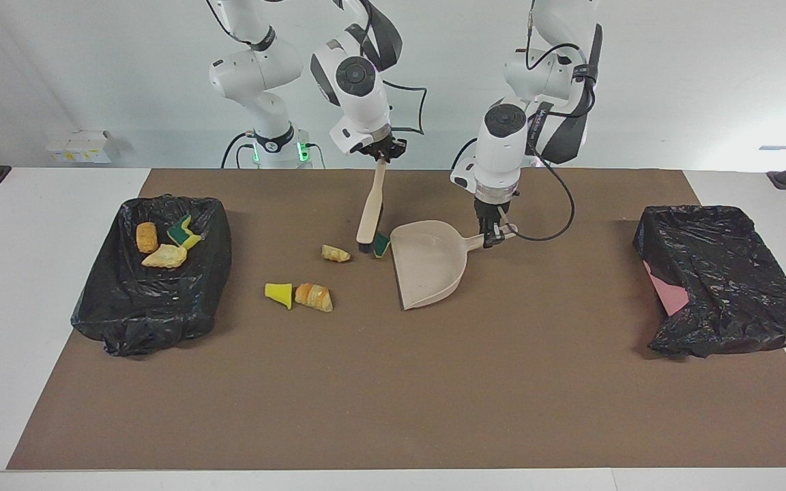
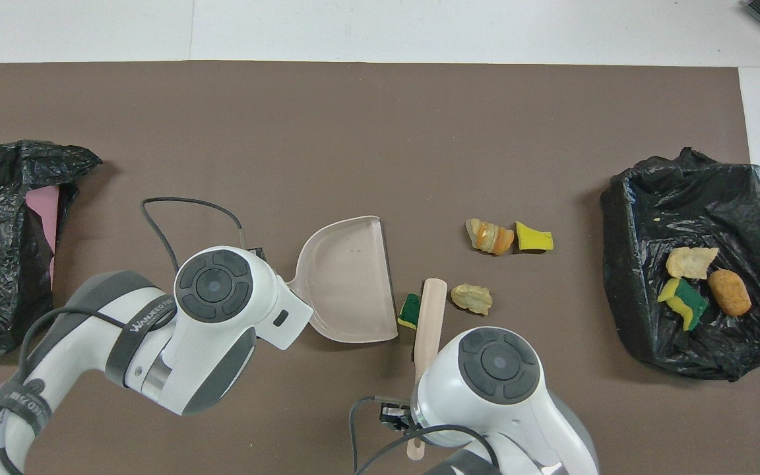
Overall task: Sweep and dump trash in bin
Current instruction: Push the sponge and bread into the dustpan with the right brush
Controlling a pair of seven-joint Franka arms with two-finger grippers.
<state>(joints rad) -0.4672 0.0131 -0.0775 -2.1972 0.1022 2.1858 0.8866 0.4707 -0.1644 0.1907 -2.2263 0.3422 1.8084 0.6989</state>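
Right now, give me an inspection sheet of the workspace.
Surface: brown mat on a white table.
Job's things: green sponge between brush and dustpan mouth; lump, yellow sponge and croissant loose on the mat; three scraps in the bin toward the right arm's end.
Clutter: second bagged bin toward the left arm's end.
Grippers: right pincer shut on brush; left pincer shut on dustpan handle.
Cables: one looped at each wrist.
Surroundings: white box by the wall.
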